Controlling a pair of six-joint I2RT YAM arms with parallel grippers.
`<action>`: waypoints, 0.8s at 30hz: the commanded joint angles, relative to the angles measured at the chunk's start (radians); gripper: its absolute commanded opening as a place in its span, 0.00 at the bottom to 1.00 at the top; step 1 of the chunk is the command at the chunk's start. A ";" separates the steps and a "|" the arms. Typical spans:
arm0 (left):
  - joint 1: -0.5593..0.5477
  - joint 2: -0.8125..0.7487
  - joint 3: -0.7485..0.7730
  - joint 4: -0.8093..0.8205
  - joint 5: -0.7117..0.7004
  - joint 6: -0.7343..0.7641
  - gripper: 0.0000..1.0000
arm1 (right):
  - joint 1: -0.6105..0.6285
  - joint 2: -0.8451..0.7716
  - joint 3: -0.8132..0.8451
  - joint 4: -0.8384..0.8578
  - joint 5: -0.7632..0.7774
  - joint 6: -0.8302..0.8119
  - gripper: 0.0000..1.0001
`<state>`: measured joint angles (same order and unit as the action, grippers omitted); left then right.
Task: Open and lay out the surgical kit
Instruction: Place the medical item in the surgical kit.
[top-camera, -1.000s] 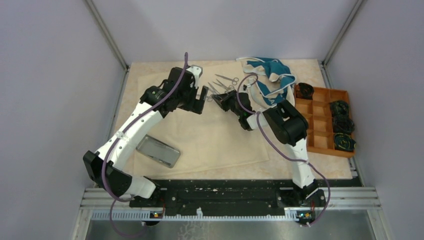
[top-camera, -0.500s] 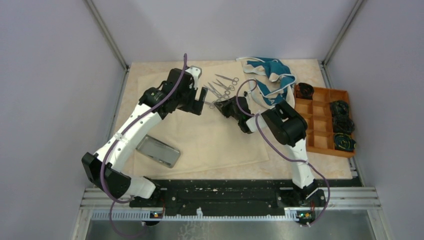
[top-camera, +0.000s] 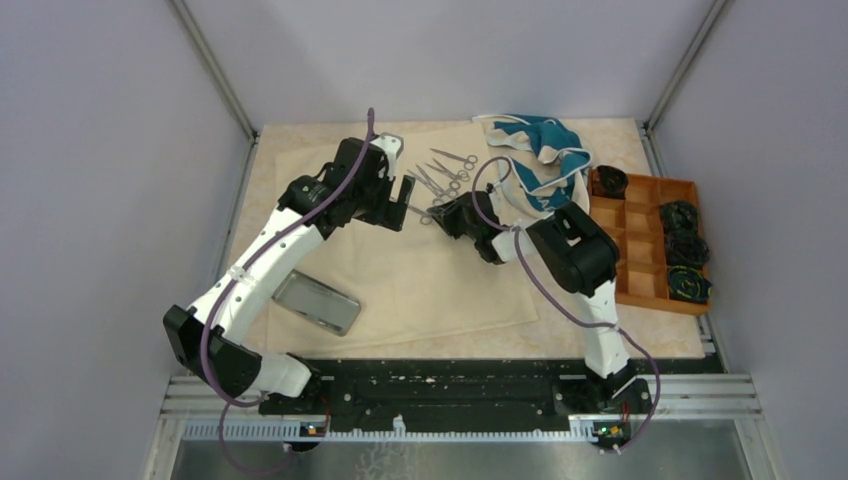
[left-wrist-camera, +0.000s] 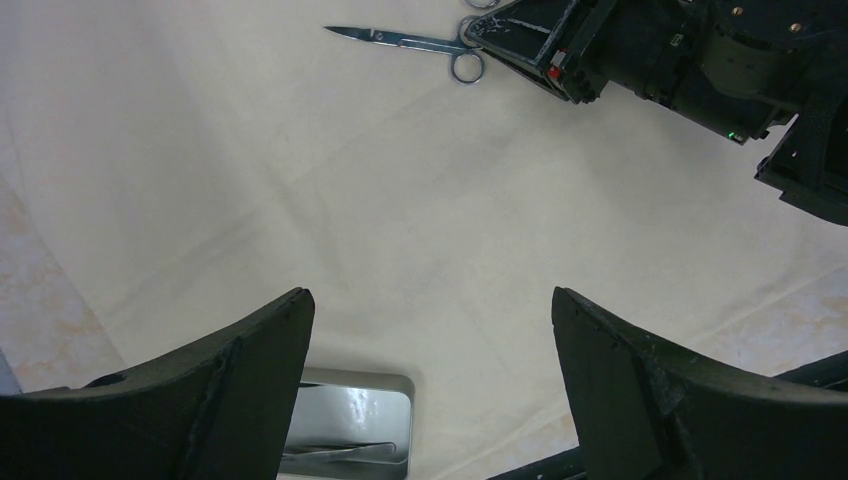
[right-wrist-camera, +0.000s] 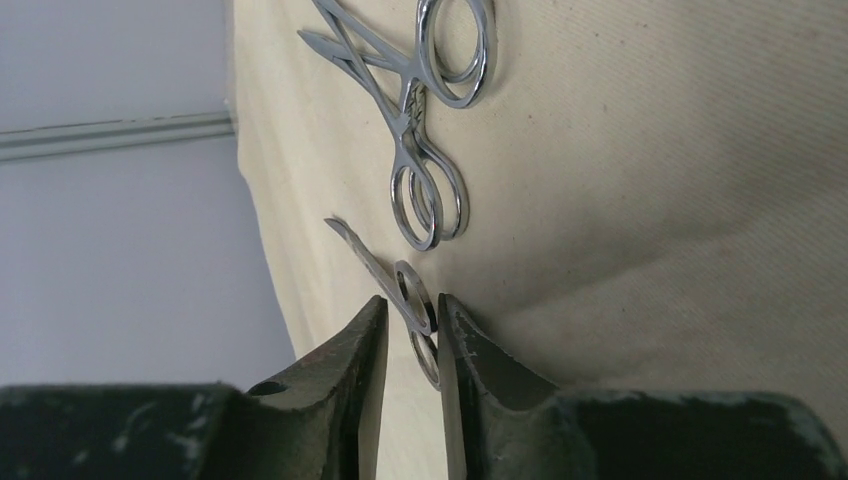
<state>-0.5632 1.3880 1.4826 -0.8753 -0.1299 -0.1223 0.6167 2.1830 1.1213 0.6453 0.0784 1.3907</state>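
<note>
The beige cloth wrap (top-camera: 430, 275) lies spread flat on the table. The steel tray (top-camera: 316, 301) rests on its near left corner, with tweezers (left-wrist-camera: 330, 452) inside. Small silver scissors (top-camera: 425, 211) lie on the cloth between the two grippers. Their rings (right-wrist-camera: 412, 300) sit between the slightly parted fingers of my right gripper (right-wrist-camera: 412, 310), leaning on the right finger, with a gap to the left one. More ring-handled instruments (top-camera: 450, 170) lie just beyond. My left gripper (left-wrist-camera: 430, 300) hovers wide open and empty above the cloth, left of the scissors (left-wrist-camera: 420, 42).
Teal-and-white fabric (top-camera: 540, 152) is bunched at the back, right of the instruments. An orange-brown compartment tray (top-camera: 650, 245) with dark items stands at the right edge. The right arm's wrist (left-wrist-camera: 680, 60) is close to my left gripper.
My right gripper carried the scissors a little toward the near edge of the table, set them on the cloth, and its jaws have parted from shut. The left arm barely moved.
</note>
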 joint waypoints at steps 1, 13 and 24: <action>0.000 -0.031 0.000 0.030 -0.020 0.019 0.95 | 0.017 -0.082 0.039 -0.109 0.017 -0.027 0.28; 0.005 0.003 0.045 -0.004 -0.067 0.012 0.95 | 0.001 -0.152 0.144 -0.391 -0.068 -0.211 0.46; 0.255 -0.130 -0.185 -0.108 -0.021 -0.339 0.95 | -0.046 -0.546 0.146 -0.887 -0.151 -0.854 0.51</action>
<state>-0.4206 1.3441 1.4010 -0.9028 -0.1715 -0.2497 0.5842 1.8362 1.2469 -0.0509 -0.0463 0.8516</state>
